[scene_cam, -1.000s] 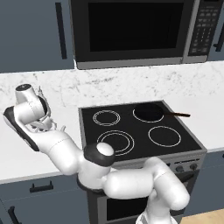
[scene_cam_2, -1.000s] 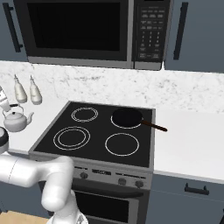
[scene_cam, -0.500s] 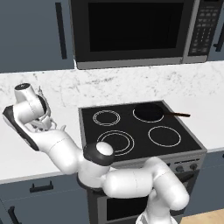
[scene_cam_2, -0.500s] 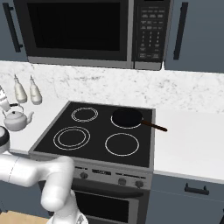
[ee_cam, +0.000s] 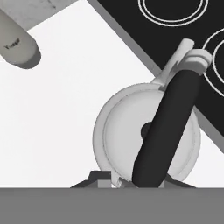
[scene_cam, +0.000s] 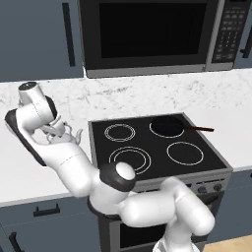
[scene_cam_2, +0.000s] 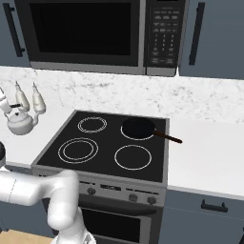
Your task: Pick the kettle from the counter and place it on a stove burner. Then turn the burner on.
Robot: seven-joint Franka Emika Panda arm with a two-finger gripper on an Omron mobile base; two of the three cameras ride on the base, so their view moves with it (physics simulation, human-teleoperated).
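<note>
Counter (scene_cam_2: 209,162): flat white stone-look worktop with faint grey veining, run along a marbled backsplash of the same look; dark blue-grey cabinets are fitted above and below.

Cooktop (scene_cam_2: 102,164): black glass, set into the counter, marked with white rings. The stove burner (scene_cam_2: 77,149), the largest double ring, is drawn at the front corner of the cooktop nearest the kettle. A dark pan (scene_cam_2: 138,127) with a thin handle is seen on a rear ring. A black microwave (scene_cam_2: 86,35) is mounted above the cooktop.

Kettle (scene_cam_2: 20,123): silvery-white, squat, held slightly above the counter just beside the cooktop's edge, its spout turned toward the cooktop. Two pale slim-necked bottles (scene_cam_2: 37,99) are stood behind it, away from the cooktop.

Gripper (ee_cam: 140,181): positioned directly over the kettle. In the hand view the black handle (ee_cam: 168,127) is seen running down between the finger tips, which appear closed onto it, though the contact itself is cut off at the frame's bottom.
</note>
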